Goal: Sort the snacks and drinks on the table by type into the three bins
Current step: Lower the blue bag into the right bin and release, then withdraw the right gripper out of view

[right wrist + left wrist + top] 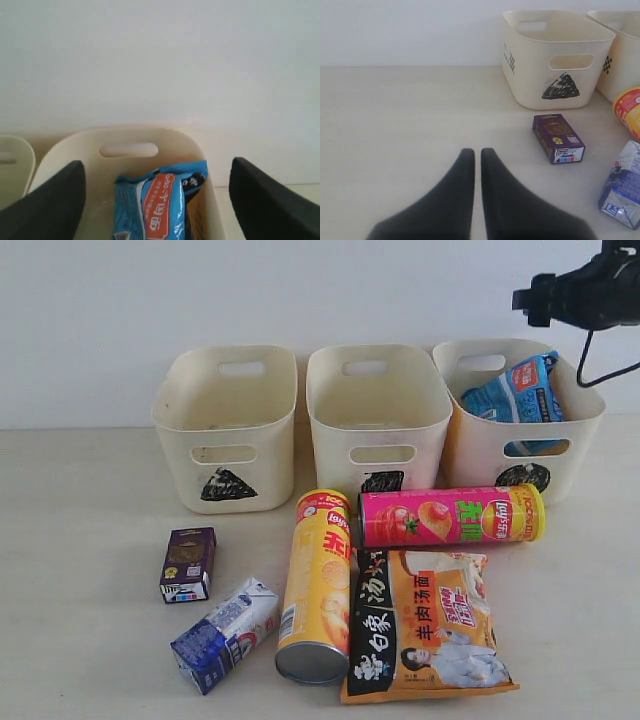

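Three cream bins stand in a row: triangle bin (228, 428) (555, 59), middle bin (377, 420), right bin (520, 415) (125, 150). The blue bag (518, 393) (160, 205) leans inside the right bin. My right gripper (157, 200) hangs open above that bin, apart from the bag; its arm (590, 290) shows at the top right. The yellow can (316, 585), pink can (452, 515) and orange bag (425, 625) lie on the table. The purple carton (188, 564) (558, 137) and blue-and-white carton (226, 633) (621, 187) lie to their left. My left gripper (477, 152) is shut, empty, over bare table.
A white wall runs behind the bins. The cream tabletop (80, 540) stretches left of the cartons. The yellow can (629, 111) lies close beside the blue-and-white carton.
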`<state>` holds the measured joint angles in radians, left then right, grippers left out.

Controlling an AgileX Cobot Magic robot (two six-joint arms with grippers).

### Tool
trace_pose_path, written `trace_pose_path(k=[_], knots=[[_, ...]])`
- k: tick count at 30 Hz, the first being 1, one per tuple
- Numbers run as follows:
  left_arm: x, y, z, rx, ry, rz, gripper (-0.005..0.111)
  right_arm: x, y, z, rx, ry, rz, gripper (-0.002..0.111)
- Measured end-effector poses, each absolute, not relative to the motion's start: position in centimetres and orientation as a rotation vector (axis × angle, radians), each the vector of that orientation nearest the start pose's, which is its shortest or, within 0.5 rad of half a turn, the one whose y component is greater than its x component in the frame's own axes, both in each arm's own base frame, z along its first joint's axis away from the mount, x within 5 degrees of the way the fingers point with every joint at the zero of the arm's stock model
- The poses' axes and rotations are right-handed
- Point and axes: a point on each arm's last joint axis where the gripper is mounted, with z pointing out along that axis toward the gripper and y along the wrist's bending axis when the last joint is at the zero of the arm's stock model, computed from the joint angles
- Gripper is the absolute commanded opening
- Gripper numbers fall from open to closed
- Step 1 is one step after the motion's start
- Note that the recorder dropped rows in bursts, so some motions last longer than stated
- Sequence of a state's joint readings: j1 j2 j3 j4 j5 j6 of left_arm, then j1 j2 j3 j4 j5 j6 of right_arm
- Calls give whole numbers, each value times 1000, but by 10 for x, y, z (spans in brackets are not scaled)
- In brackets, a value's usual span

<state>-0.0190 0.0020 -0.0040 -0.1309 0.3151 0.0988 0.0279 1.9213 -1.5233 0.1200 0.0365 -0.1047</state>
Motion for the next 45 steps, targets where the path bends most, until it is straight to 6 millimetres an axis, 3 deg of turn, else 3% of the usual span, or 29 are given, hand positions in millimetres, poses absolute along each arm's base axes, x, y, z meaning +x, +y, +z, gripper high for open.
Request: trace_pose_path(k=[4, 10, 26, 36, 45], knots=[[54, -5, 186, 23, 1794, -68, 4, 450, 13, 315, -19, 1912, 39, 43], [54, -5, 186, 23, 1794, -68, 4, 429, 15, 327, -38, 2046, 61, 0], [54, -5, 186, 23, 1793, -68, 4, 386, 17, 328, -79, 2373, 103, 0], [54, -5, 187, 22, 1782, -67, 4, 330, 22, 312, -28, 2420, 214, 0], [54, -5, 188, 21, 1779, -67, 4, 260, 21, 313, -5, 2327, 245, 0]])
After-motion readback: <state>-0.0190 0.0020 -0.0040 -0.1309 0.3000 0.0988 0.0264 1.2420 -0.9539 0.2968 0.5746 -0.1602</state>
